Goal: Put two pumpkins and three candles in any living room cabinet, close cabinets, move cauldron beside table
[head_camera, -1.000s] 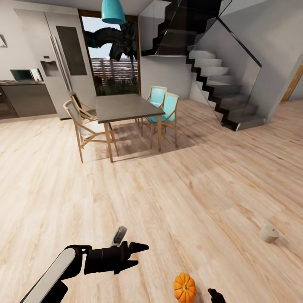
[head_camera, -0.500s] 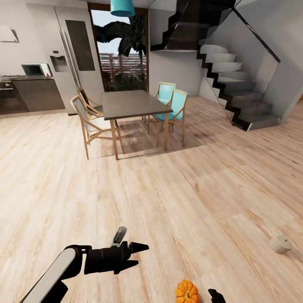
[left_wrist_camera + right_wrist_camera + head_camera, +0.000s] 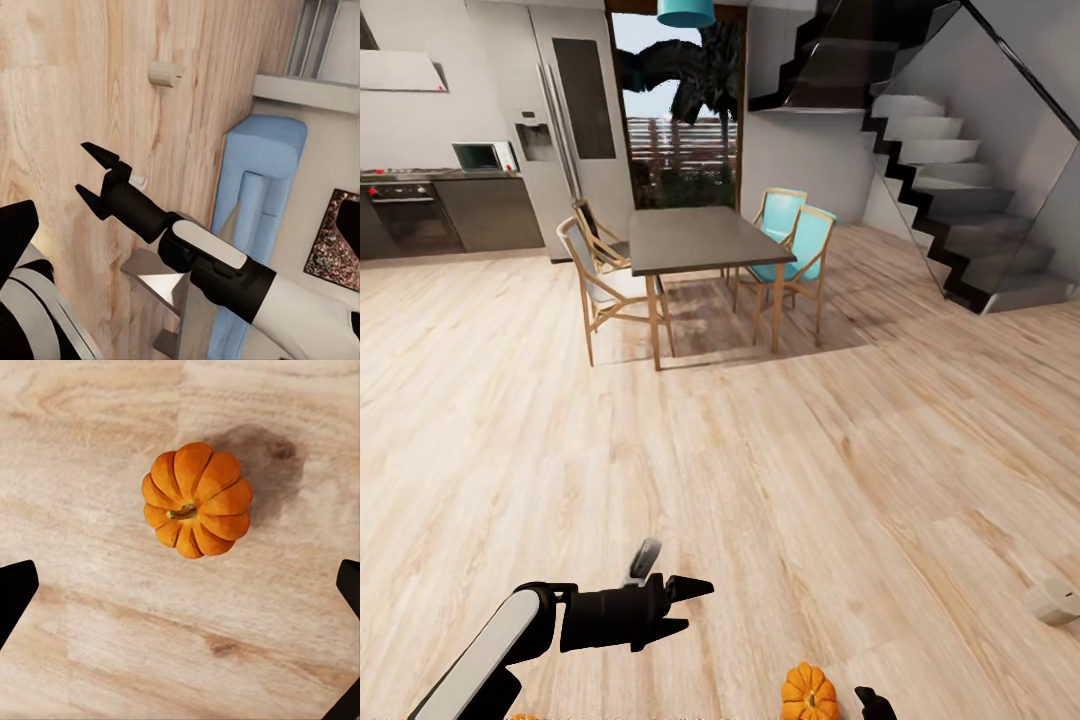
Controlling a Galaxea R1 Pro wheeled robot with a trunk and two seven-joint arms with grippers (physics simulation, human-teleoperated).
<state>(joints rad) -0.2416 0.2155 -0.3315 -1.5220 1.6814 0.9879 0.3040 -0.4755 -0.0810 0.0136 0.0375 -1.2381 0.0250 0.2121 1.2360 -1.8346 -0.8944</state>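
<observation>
Pumpkin cut by head view's bottom edge. Right gripper there too: just a dark tip, jaw state unclear. Candle clipped at right edge. Far pendant lamp cut at top. Stairs run off right.

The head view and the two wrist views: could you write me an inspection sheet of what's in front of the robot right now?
Surface: light wood-plank floor, bare between the things named below.
Job's things: one orange pumpkin upright on the floor, stem up, below the right claw and not held; one pale candle standing upright on the floor at the head view's right edge.
Clutter: nothing seen.
Claws: left claw open, empty, above the floor; right claw open, its dark tips apart at the wrist view's edges, on either side of the pumpkin.
Cables: nothing seen.
Surroundings: dining table with four chairs, fridge, staircase, blue sofa.
</observation>
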